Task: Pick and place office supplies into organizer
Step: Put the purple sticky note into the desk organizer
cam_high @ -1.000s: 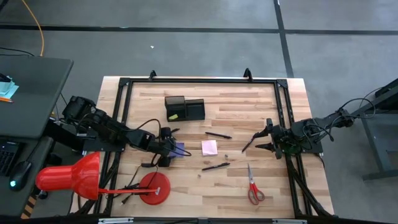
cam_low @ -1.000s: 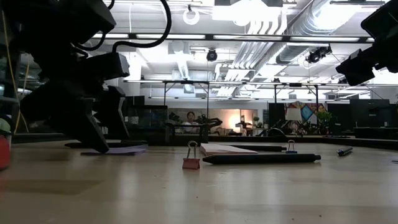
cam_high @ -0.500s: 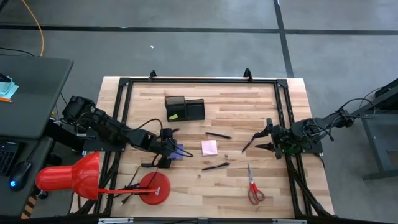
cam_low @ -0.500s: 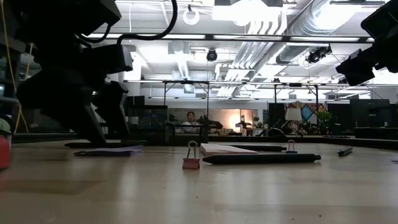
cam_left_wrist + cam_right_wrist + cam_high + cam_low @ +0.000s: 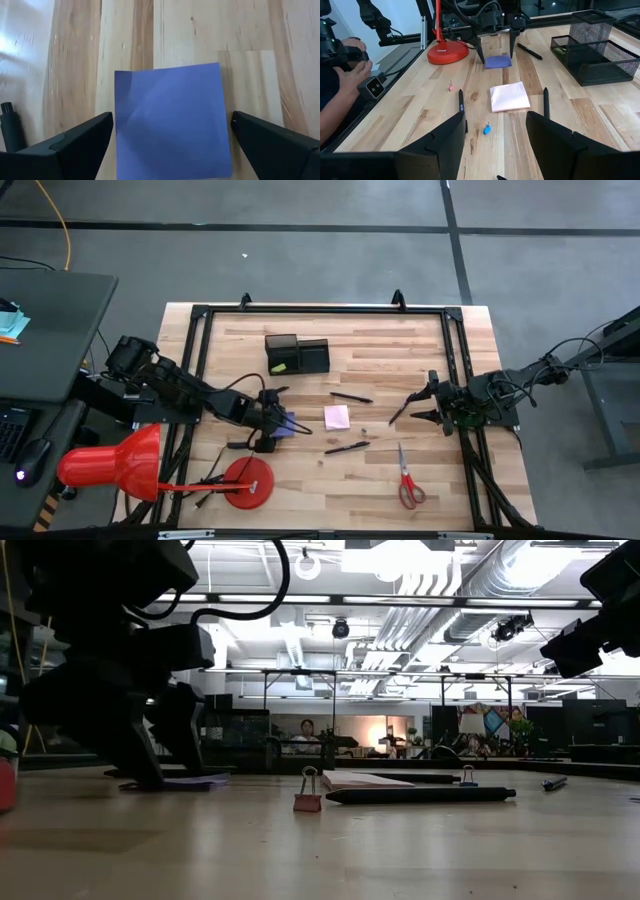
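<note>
The left gripper (image 5: pixel 277 423) hangs low over the table (image 5: pixel 450 480) with its fingers spread wide, one on each side of the purple sticky-note pad (image 5: pixel 172 122), which lies flat on the wood between the fingertips and, as far as the wrist view shows, touched by neither. Beside this gripper stands the red lamp base (image 5: pixel 249 483), and off to its side, well apart, the black organizer (image 5: pixel 297 354) with a small yellow piece (image 5: pixel 281 366) in one compartment. Just beyond the left gripper's fingertips lies the pink sticky-note pad (image 5: pixel 337 416), with one black pen (image 5: pixel 351 397) on its organizer side and another pen (image 5: pixel 346 448) on the opposite side (the low view shows a small red binder clip (image 5: pixel 308 797) standing near that pen). Farther right the right gripper (image 5: pixel 424 406) hovers with its fingers parted and nothing between them, facing the pink pad from well apart; a third pen (image 5: pixel 398 413) lies just ahead of its tips, and the red-handled scissors (image 5: pixel 408 478) lie off to its side, near the table's edge.
</note>
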Robot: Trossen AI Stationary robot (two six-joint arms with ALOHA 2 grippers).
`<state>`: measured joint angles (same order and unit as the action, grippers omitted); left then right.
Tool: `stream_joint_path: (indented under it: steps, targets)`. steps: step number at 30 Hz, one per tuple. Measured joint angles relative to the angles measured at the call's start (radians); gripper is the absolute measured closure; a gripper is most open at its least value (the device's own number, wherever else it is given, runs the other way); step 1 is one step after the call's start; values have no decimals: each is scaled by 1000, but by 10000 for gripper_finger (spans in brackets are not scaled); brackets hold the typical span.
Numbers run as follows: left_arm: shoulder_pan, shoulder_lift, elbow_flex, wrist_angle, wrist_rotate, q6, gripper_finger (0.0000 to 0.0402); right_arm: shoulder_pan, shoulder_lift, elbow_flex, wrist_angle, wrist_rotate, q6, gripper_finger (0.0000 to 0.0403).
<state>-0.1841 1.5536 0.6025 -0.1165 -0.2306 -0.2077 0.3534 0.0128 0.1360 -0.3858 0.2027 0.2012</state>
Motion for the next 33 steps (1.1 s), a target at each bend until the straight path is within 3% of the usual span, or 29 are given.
stream_joint_path:
  steps: [25, 33]
  targets:
    - [2, 33, 0, 0, 44, -97, 4, 0, 0, 0, 1, 0, 0, 196]
    - [0, 34, 0, 6, 38, -108, 73, 0, 0, 0, 1, 0, 0, 197]
